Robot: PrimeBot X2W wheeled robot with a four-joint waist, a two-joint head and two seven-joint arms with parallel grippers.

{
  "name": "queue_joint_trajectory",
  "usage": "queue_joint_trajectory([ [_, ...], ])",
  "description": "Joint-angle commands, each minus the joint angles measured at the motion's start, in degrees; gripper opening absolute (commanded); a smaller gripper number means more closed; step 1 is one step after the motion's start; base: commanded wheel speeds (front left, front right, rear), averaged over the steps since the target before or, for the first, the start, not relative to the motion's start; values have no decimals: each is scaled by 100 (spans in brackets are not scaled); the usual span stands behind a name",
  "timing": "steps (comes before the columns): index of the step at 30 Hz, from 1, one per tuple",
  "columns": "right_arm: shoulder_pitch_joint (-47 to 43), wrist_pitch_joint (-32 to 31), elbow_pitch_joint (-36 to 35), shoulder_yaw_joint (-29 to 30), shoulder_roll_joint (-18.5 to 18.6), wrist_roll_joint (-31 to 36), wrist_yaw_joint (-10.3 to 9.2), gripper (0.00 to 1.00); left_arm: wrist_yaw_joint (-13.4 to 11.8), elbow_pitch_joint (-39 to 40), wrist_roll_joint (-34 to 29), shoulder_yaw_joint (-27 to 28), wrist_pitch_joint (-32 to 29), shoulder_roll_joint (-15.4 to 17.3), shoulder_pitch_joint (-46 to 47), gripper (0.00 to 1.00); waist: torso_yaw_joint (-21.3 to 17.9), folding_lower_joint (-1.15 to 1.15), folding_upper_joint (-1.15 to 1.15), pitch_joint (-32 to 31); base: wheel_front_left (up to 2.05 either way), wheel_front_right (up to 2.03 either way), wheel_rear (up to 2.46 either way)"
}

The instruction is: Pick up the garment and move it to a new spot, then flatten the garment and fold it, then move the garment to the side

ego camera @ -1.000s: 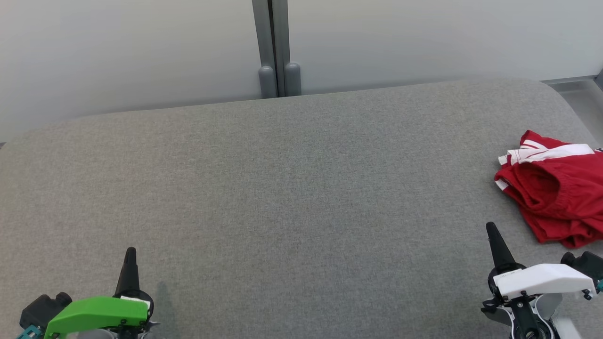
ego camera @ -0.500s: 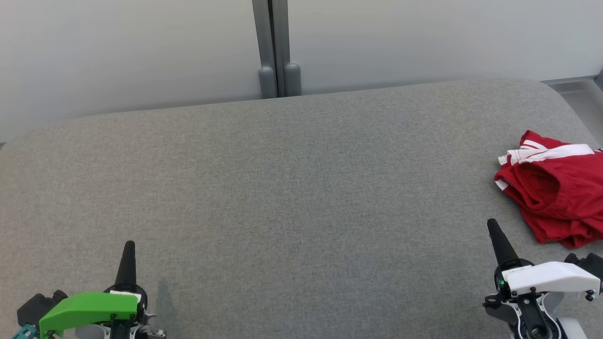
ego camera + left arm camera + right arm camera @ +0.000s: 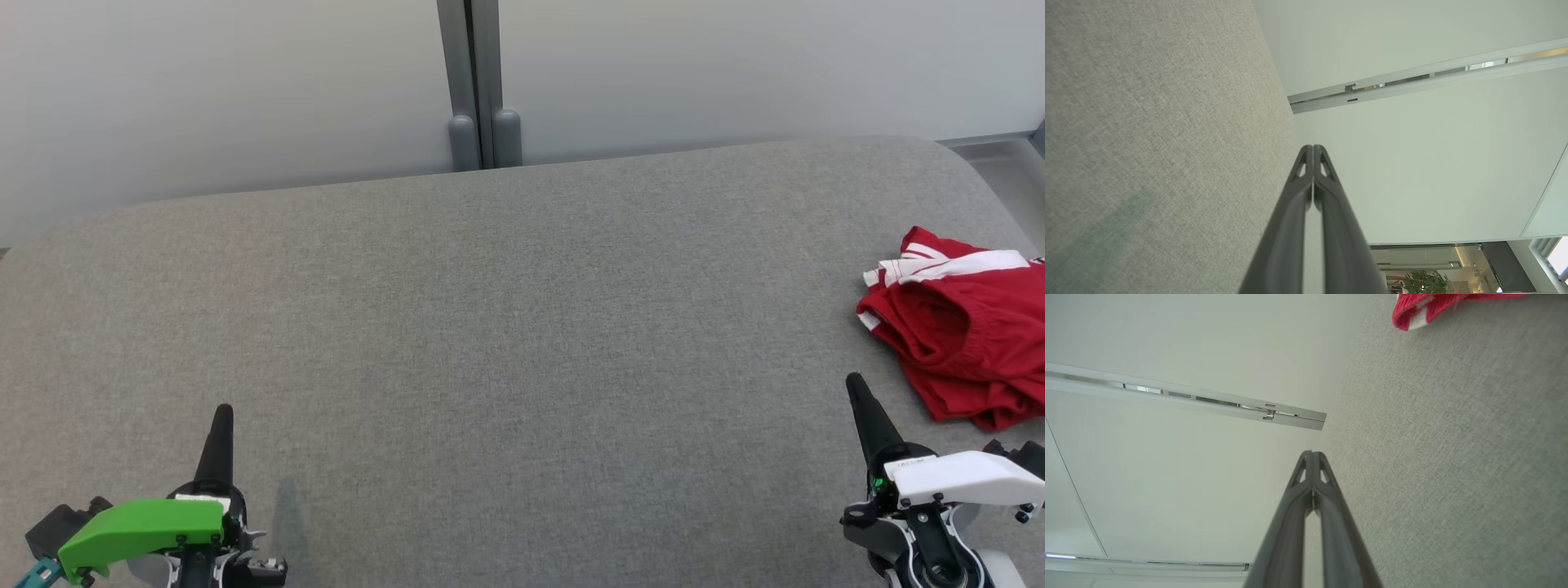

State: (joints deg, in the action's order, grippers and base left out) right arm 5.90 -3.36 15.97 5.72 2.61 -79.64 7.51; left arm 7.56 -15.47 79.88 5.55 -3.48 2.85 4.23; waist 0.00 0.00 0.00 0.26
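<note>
Reaching for the crumpled red garment (image 3: 963,327) at three o'clock on the grey table (image 3: 522,343) will go best if the right gripper (image 3: 856,387), fingers together like the left gripper's (image 3: 222,416), spreads them before descending on a raised fold.

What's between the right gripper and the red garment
Nothing: in the head view, just bare grey fabric surface separates the right gripper from the red garment.

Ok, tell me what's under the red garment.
The red garment lies crumpled on the grey padded surface, whose fabric shows all around it. Whatever is directly beneath its folds is covered, and its right part runs past the head view's edge.
</note>
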Motion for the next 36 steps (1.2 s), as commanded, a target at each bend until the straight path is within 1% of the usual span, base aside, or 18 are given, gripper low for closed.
queue_joint_trajectory([
  [1,53,-41,-69,26,33,-136,-2,0,-11,45,143,36,-28,10,140,0,0,0,0,0,0,0,0],
  [28,49,-334,-209,90,42,-1259,-2,0,-14,155,1244,110,-310,6,240,0,0,0,0,-8,0,0,0],
  [36,47,-334,-213,92,42,-1287,-2,0,-14,153,1262,110,-328,6,228,0,0,0,0,-8,0,0,0],
])
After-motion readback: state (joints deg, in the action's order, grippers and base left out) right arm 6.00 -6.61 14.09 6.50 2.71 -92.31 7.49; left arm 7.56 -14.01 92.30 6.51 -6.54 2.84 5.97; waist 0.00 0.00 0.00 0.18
